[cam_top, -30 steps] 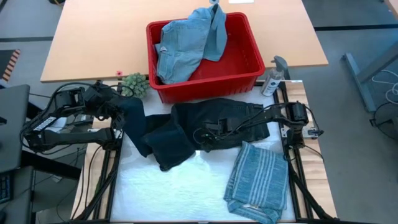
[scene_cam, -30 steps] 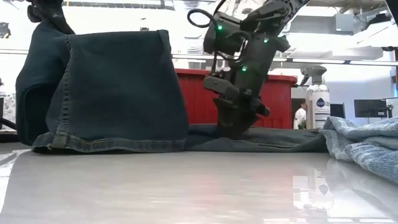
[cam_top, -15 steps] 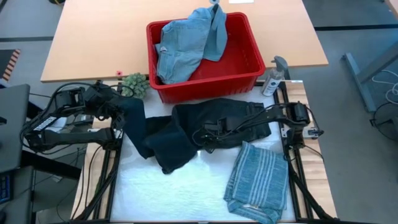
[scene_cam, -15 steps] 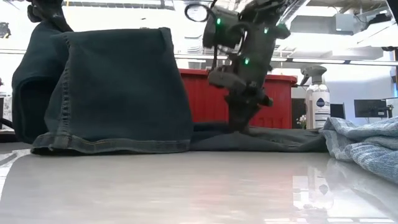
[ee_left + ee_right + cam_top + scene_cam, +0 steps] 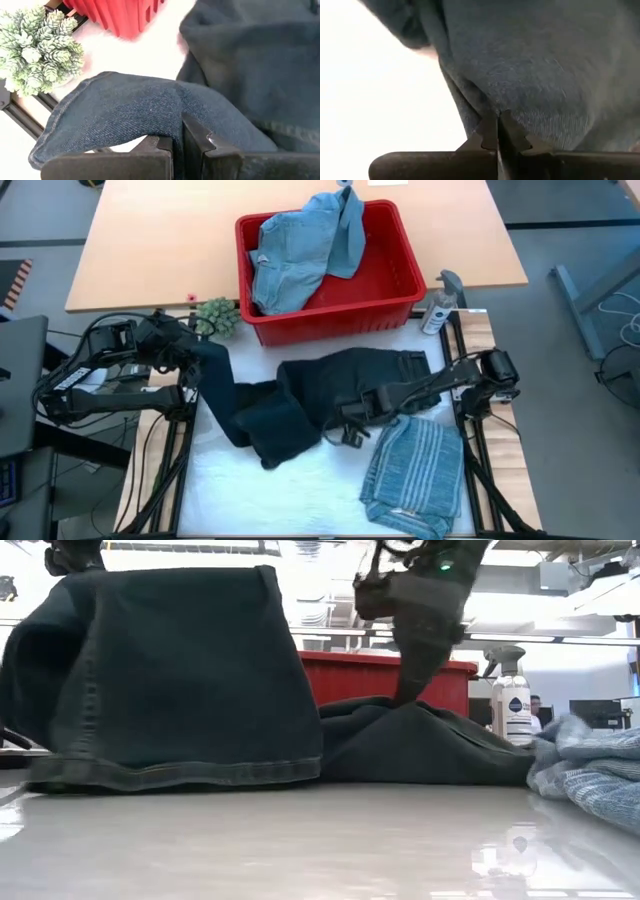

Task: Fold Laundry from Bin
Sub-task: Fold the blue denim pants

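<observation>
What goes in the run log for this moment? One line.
left gripper: shut on dark navy trousers | right gripper: shut on trousers, lifting fold | striped cloth: folded

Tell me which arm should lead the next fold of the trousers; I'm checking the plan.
Probably right. The right gripper is shut on the trousers at mid-table, lifting a fold. The left gripper only holds up a leg end at the table's edge.

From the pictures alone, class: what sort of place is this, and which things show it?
Probably a robotics lab or workshop: clothes lie on a metal-framed table between two robot arms, with a red bin, a spray bottle and office desks behind.
</observation>
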